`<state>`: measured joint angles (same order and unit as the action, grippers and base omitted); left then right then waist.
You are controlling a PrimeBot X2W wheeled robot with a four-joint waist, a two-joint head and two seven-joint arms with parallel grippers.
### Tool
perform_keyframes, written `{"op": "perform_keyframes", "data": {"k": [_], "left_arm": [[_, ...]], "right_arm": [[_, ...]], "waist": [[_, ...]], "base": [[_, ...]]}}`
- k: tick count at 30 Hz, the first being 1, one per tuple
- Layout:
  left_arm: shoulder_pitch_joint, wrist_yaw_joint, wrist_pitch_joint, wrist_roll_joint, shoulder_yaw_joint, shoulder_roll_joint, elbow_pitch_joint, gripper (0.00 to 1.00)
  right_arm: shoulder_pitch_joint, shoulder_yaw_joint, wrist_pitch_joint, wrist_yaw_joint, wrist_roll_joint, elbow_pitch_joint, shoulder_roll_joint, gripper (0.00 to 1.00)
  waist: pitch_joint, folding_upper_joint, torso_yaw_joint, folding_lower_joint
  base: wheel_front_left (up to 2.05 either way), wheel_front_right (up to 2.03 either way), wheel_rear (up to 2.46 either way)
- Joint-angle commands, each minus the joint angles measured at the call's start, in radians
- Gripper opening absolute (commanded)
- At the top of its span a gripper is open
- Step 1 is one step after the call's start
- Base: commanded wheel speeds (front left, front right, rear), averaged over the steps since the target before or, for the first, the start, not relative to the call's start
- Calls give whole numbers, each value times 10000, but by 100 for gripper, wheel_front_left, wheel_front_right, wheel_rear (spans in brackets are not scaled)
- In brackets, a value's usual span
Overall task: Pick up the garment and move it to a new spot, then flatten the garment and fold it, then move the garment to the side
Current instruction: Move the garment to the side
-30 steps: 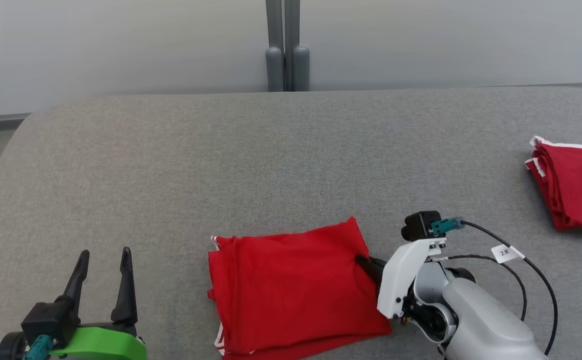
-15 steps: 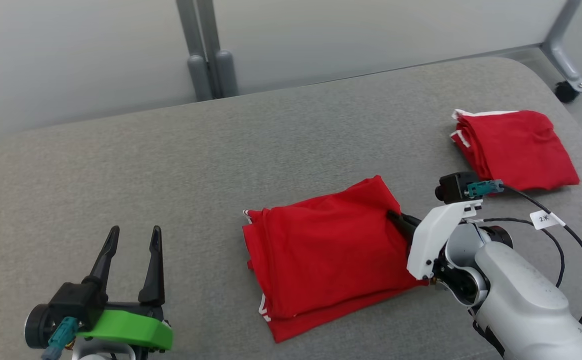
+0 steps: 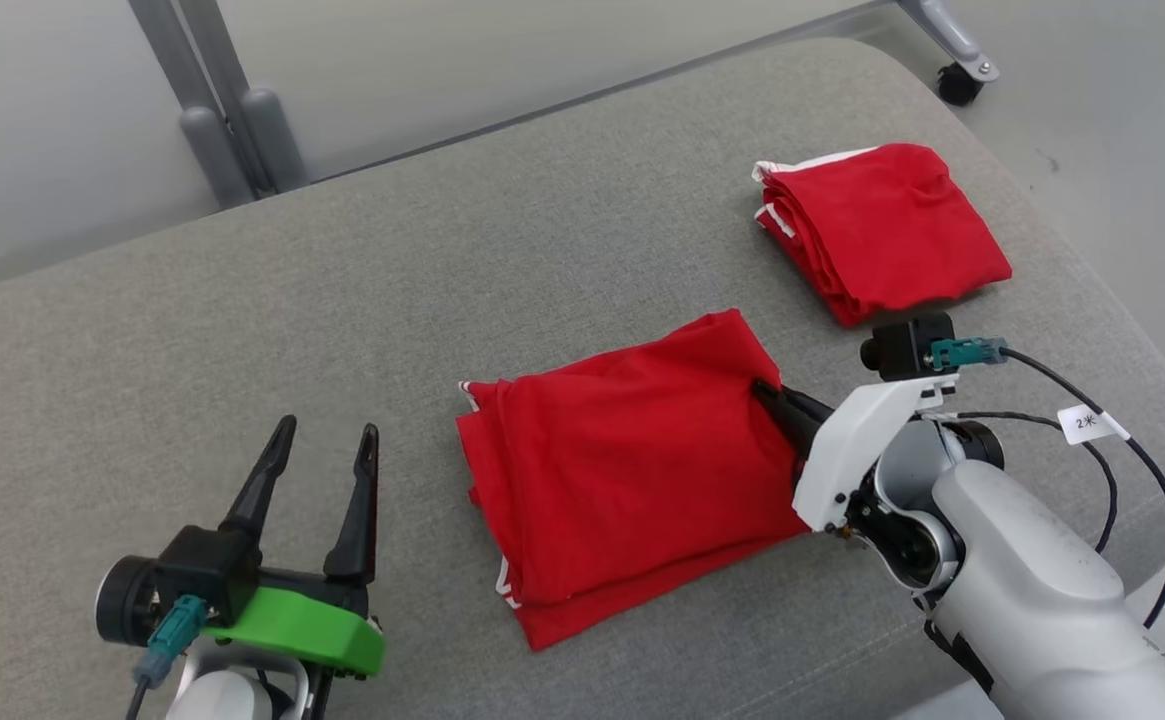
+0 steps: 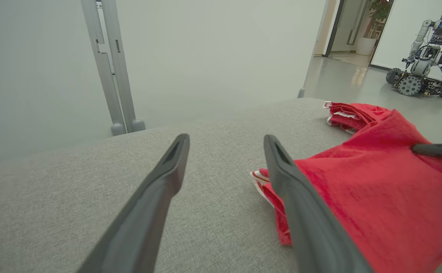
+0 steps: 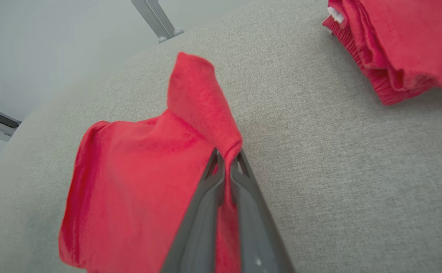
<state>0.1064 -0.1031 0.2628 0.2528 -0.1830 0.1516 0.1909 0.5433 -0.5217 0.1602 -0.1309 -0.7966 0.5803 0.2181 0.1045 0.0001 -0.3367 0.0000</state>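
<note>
The garment (image 3: pixel 622 480) is a folded red cloth with white trim, lying mid-table on the grey surface. My right gripper (image 3: pixel 767 395) is shut on the garment's right edge; the right wrist view shows the fingers (image 5: pixel 221 178) pinching a raised fold of the garment (image 5: pixel 148 170). My left gripper (image 3: pixel 327 445) stands open at the lower left, apart from the cloth, with nothing between its fingers. In the left wrist view the garment (image 4: pixel 376 197) lies just right of the open left gripper (image 4: pixel 226 142), and the right gripper's dark tip (image 4: pixel 437 151) enters from the right.
A second folded red cloth (image 3: pixel 877 230) lies at the table's far right, near the rounded edge (image 3: pixel 1092 270). A grey post (image 3: pixel 232 120) stands behind the table. Beyond it a caster (image 3: pixel 957 85) and another robot (image 4: pixel 425 60) stand on the floor.
The head camera has turned right, shifting the whole picture left and tilting it. The right gripper stays shut on the garment's edge, and the cloth has slid a little to the right across the table.
</note>
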Motion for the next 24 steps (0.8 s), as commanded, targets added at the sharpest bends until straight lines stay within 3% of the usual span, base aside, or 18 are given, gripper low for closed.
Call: {"op": "perform_keyframes", "data": {"k": [1, 8, 17, 24], "left_arm": [[216, -38, 20, -51, -81, 83, 28, 100], [768, -124, -76, -111, -486, 202, 39, 100], [1564, -212, -202, -33, -960, 486, -26, 100], [1832, -240, -289, -25, -1137, 726, 28, 100]], "right_arm": [[293, -8, -144, 4, -100, -80, -75, 0], [1691, -184, -144, 4, -122, -157, 419, 0], [3551, 59, 60, 4, -790, -403, 1852, 0], [4034, 797, 600, 4, -1308, -363, 3128, 0]], "waist": [[455, -1, -157, 0], [1466, -1, 239, 0], [3061, -1, 626, 0], [3803, -1, 650, 0]], "base": [[0, 0, 0], [0, 0, 0], [0, 0, 0], [0, 0, 0]]}}
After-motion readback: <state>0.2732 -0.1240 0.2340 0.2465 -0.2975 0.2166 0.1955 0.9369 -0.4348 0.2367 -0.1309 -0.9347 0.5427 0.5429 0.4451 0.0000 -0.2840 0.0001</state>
